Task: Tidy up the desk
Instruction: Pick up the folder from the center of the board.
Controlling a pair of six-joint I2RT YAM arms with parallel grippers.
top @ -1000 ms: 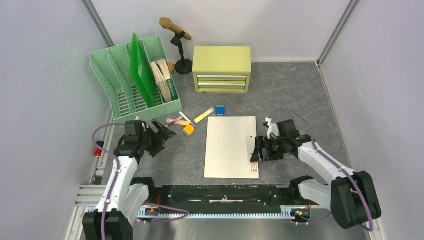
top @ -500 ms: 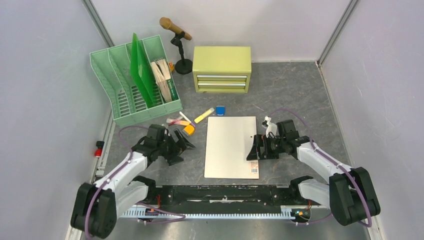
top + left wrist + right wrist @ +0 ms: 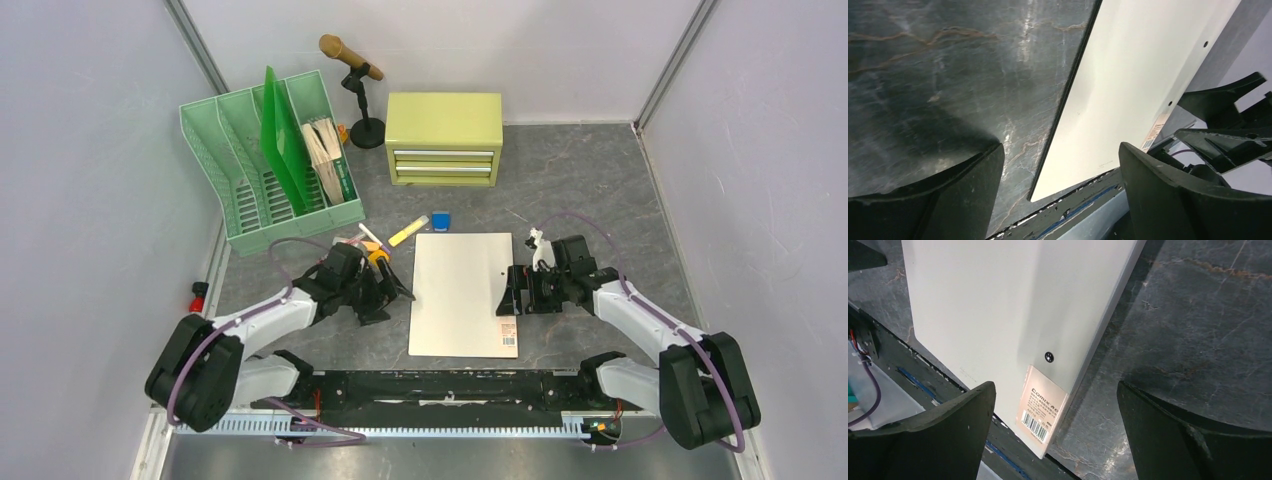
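Observation:
The desk (image 3: 585, 185) is a dark grey mottled tabletop enclosed by pale walls. A flat white board (image 3: 460, 295) with a barcode label (image 3: 1040, 411) at its near right corner lies on it in the middle. My left gripper (image 3: 397, 292) is open and empty, low over the desk beside the board's left edge. In the left wrist view, this gripper (image 3: 1060, 197) frames the board's (image 3: 1128, 90) near left corner. My right gripper (image 3: 508, 293) is open and empty at the board's right edge. In the right wrist view, this gripper (image 3: 1058, 432) straddles the labelled corner.
A green file organizer (image 3: 250, 170) stands at the back left, a yellow-green two-drawer cabinet (image 3: 444, 137) at the back middle and a microphone on a stand (image 3: 352, 65) between them. A yellow marker (image 3: 408, 231) and a blue item (image 3: 441, 221) lie behind the board, and orange and pink bits (image 3: 372, 254) lie left of its back left corner.
My left arm has swung right from near the organizer to the board's left edge. My right gripper has shifted slightly along the board's right edge. The board has not moved.

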